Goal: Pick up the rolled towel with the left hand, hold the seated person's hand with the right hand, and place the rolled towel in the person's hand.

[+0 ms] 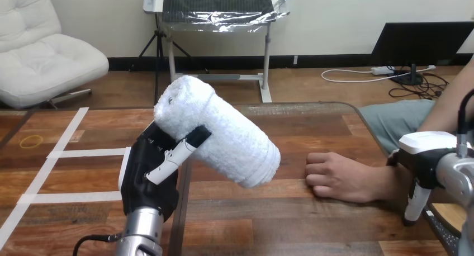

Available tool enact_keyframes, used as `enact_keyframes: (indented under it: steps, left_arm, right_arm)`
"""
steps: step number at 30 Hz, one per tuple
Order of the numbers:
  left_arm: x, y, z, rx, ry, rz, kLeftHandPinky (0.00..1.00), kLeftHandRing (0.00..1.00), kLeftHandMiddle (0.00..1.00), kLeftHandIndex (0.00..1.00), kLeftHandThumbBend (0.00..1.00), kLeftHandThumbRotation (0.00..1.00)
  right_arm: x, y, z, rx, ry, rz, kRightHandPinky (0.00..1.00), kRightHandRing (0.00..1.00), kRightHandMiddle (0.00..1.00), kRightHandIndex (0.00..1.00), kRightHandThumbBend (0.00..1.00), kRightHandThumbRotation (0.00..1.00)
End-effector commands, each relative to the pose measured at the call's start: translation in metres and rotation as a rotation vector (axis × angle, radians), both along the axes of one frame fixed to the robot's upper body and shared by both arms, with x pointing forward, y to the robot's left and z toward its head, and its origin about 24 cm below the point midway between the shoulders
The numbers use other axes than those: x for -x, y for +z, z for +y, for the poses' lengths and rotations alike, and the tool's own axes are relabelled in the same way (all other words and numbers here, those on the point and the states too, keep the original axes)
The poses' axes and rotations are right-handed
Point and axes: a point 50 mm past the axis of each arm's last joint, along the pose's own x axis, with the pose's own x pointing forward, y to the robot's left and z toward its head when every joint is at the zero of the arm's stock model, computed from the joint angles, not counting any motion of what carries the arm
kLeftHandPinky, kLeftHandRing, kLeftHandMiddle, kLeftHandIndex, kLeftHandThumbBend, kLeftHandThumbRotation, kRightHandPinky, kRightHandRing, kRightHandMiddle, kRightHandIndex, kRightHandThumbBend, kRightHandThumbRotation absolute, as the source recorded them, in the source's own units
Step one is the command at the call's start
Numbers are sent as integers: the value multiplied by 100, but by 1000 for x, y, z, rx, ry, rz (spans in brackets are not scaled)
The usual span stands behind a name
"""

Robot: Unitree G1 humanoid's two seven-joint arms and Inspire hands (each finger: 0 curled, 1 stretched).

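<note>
White and fluffy, the rolled towel is up off the bench, carried in the robot's left hand. That hand's fingers are clasped round the roll near its upper end, with one black-and-white finger lying across the cloth's front. The roll is tilted. Its higher end points up and to the left, and its lower, open end slants down to the right, where the coiled layers of cloth show.

Just beyond that lower end, with a gap between them, the person's hand rests on the wooden bench at the view's right. It is curled into a loose fist, knuckles turned toward the towel, and the forearm runs off toward the right edge.

The robot's right hand sits over the person's wrist, its white shell uppermost and one part of it hanging down on the near side. Whether it is gripping the wrist or only resting there, I cannot tell.
</note>
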Motion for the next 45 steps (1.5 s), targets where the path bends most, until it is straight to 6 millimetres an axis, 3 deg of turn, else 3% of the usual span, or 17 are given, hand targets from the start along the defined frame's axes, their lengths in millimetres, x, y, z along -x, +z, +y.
enact_keyframes:
  steps: [1,27,28,33,36,37,45]
  left_arm:
    - [-9,29,-4,26,-5,-129,39,42,47,50,71,0]
    - [-8,29,0,15,-8,-120,40,42,47,50,70,0]
    - [-8,29,0,15,-8,-120,40,42,47,50,70,0]
    - [-8,29,0,14,-9,-118,40,42,47,50,70,0]
    - [-8,28,0,12,-10,-116,40,42,47,50,70,0]
    - [-8,28,0,11,-11,-116,40,42,47,50,70,0]
    - [-8,28,0,-1,-4,-116,40,42,47,50,70,0]
  right_arm:
    - [-14,19,-7,61,-13,-41,92,95,94,89,78,7]
    - [-25,1,-13,146,-21,25,90,92,91,86,71,14]
    - [-25,0,-13,146,-21,26,82,85,86,83,70,14]
    - [-27,-5,-15,141,-21,40,62,71,76,78,69,14]
    - [-28,-9,-16,130,-25,42,46,56,65,76,68,13]
    - [-29,-10,-16,127,-26,41,37,46,58,76,68,12]
    - [-30,-19,-17,96,-34,26,21,31,46,71,67,9]
